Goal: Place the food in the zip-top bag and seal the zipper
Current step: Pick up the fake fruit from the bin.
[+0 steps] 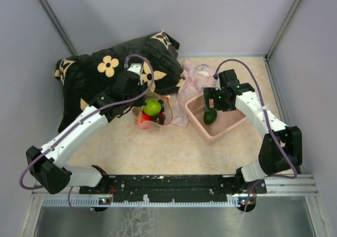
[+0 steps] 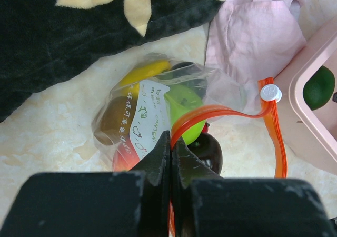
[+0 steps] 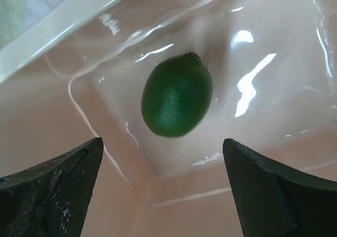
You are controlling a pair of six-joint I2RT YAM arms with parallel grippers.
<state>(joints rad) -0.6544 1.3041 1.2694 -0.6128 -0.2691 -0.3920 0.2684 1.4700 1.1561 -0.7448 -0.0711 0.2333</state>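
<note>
My right gripper (image 3: 162, 142) hangs wide open, green fruit (image 3: 177, 95) centred just above its fingers, long axis tilting upper-right; left gripper (image 2: 169, 142) pinches the zipper (image 2: 221, 113).

The left hand (image 2: 171, 145) pinches the orange-red zipper (image 2: 226, 112) of the clear zip-top bag (image 2: 150, 116) holding toy fruits (image 2: 184, 101).

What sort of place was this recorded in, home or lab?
Most likely a robot lab cell, not a home: plain grey panels wall in a small tabletop, the arms' bases sit on a black rail, and the items are props, such as a green toy fruit in a pink bin.
</note>
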